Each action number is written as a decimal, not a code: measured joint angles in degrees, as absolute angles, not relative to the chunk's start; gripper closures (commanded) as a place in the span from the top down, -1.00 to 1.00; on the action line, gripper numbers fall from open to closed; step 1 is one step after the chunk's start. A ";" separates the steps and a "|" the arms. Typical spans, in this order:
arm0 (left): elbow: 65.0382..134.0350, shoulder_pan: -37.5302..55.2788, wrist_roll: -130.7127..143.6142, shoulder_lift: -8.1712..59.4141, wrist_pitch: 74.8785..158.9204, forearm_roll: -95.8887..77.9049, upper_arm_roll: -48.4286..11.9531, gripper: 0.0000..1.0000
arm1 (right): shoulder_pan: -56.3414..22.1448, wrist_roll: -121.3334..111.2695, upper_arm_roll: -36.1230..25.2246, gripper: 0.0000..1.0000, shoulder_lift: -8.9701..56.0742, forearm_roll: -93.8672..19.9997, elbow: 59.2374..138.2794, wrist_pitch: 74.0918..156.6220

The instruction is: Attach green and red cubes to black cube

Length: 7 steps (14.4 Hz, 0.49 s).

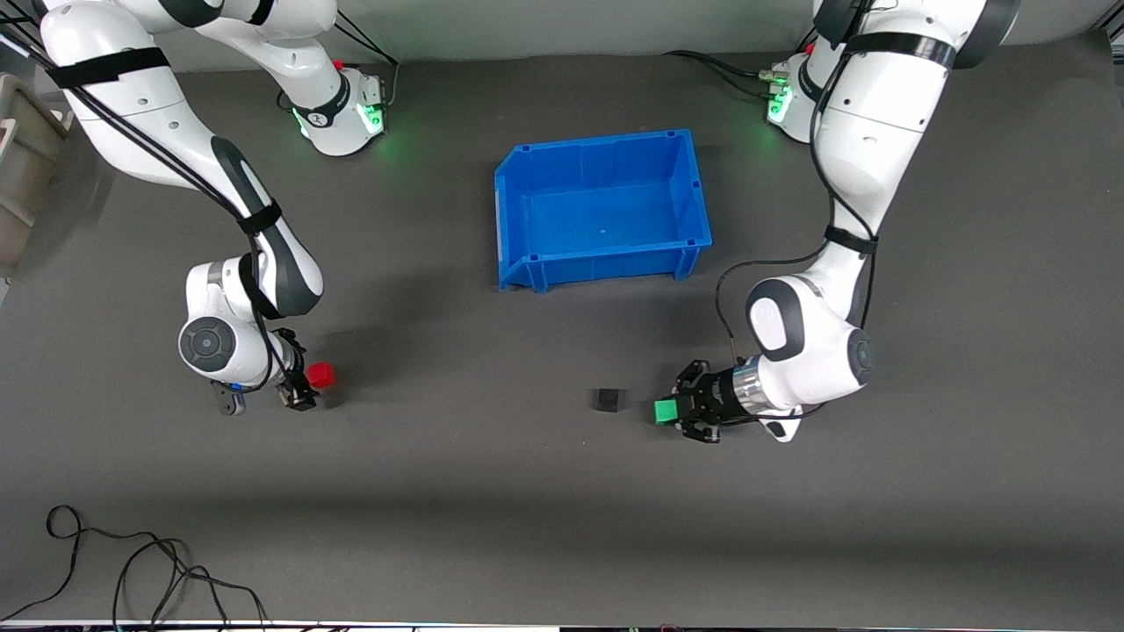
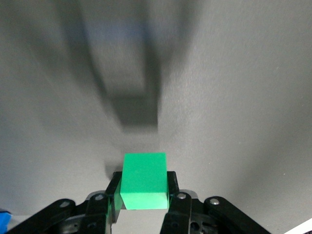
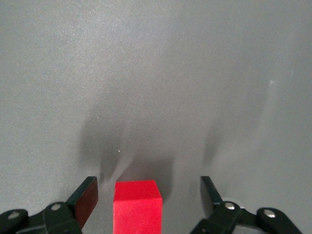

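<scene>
The black cube [image 1: 607,399] sits on the dark grey table, nearer the front camera than the blue bin. My left gripper [image 1: 674,411] is shut on the green cube [image 1: 665,411] and holds it low, beside the black cube with a small gap between them. In the left wrist view the green cube [image 2: 144,180] sits between the fingers [image 2: 113,192], and a shadow shows blurred ahead. My right gripper [image 1: 303,392] is open at the right arm's end of the table, its fingers on either side of the red cube [image 1: 321,376], not touching it [image 3: 137,207].
An empty blue bin [image 1: 527,206] stands farther from the front camera, mid-table. Loose black cable [image 1: 132,570] lies at the table's near edge toward the right arm's end. A beige container [image 1: 22,175] stands past that end.
</scene>
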<state>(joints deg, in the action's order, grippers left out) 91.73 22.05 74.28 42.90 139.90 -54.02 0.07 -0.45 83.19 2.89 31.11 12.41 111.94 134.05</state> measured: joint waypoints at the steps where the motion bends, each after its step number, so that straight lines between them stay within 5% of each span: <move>1: 91.49 22.53 74.75 43.29 140.83 -54.05 -0.18 -0.50 | -0.47 83.47 2.92 0.87 31.11 12.41 111.89 134.06; 7: 90.78 24.02 77.29 45.12 145.09 -54.05 -2.78 -0.50 | -0.47 84.11 2.94 0.83 31.11 12.35 111.76 134.13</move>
